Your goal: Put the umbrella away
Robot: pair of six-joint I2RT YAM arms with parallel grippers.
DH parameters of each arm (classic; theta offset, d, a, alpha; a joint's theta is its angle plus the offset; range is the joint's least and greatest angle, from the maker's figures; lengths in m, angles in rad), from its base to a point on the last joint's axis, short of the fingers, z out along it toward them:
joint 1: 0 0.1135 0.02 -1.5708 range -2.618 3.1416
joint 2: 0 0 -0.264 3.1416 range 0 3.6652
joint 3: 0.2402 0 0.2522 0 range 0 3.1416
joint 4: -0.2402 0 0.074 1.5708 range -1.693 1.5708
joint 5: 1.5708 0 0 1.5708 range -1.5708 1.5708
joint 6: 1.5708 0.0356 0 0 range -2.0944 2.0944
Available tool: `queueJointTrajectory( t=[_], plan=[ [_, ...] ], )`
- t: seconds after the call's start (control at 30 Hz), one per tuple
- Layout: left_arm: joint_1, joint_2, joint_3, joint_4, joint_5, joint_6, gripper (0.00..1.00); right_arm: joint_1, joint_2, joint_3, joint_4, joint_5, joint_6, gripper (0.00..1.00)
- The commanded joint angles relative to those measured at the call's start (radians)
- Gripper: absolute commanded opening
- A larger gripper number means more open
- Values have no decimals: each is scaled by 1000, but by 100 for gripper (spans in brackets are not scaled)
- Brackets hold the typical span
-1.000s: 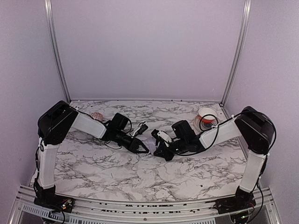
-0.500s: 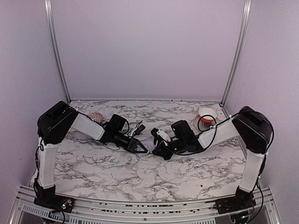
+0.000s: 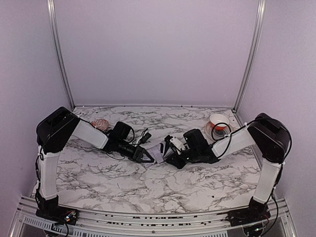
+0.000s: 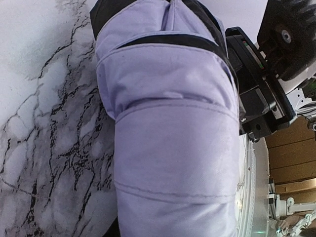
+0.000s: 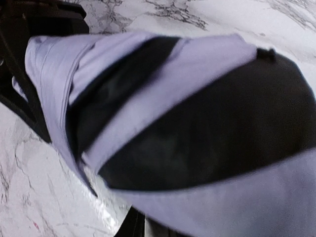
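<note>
The top view shows the whole layout: both arms reach low toward the middle of the marble table, and the left gripper and right gripper meet nose to nose with the umbrella as a small pale bundle between them, resting on or just above the tabletop. From there the bundle is too small to read. The wrist views give the detail. The left wrist camera is filled with folded lavender fabric with stitched seams and a black band of lining near the top; the black body of the right gripper sits against its far side and marble shows at the left. The right wrist camera sees lavender strips crossing wide black lining, slightly blurred, with the dark frame of the left gripper at the upper left. In both wrist views the fabric covers the fingers, so I cannot tell whether either claw is clamped on the umbrella or merely pressed against it. At the back right corner stands a white bowl with something orange-red below its rim, too small to identify; a black cable of the right arm loops in front of it. A pinkish-brown lump lies near the left arm's elbow.
</note>
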Motion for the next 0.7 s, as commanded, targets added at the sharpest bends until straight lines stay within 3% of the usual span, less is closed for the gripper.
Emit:
queueJointTrajectory(
  t=[0.0, 0.17, 0.27, 0.3, 0.4, 0.6, 0.63, 0.67],
  plan=[
    [-2, -47, -11, 24, -20, 25, 0, -19, -148, -120, 10, 16, -45, 17],
    [-2, -24, 21, -67, -86, 88, 0, -20, -354, -194, -42, -39, -133, 21],
    [-17, -8, 112, -318, -202, 205, 0, -27, -425, -161, -105, -40, -171, 23],
    [-22, -9, 132, -382, -250, 250, 4, -33, -437, -147, -118, -40, -180, 23],
    [-73, -34, 156, -504, -412, 355, 26, -52, -461, -105, -156, -35, -198, 26],
    [-84, -98, 158, -579, -610, 414, 68, -61, -486, -17, -250, -14, -269, 39],
    [-88, -114, 158, -583, -641, 422, 76, -63, -485, 4, -276, -25, -301, 42],
    [-93, -130, 155, -586, -669, 433, 95, -62, -483, 29, -312, -40, -333, 46]
  ],
)
